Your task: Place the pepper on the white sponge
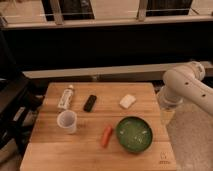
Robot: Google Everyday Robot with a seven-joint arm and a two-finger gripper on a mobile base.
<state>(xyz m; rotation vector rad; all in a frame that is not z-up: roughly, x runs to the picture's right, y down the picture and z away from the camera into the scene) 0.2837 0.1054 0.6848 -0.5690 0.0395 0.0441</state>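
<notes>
The orange-red pepper [106,135] lies on the wooden table [80,155] near the front, just left of the green bowl [134,133]. The white sponge [127,101] lies flat toward the back right of the table, apart from the pepper. My white arm [186,85] comes in from the right. My gripper [167,115] hangs at the table's right edge, right of the sponge and the bowl, and touches neither task object.
A white cup [67,121] stands front left. A white tube-like bottle [65,97] lies at the back left. A black rectangular device [90,103] lies between the bottle and the sponge. A dark chair stands left of the table, and a dark wall runs behind it.
</notes>
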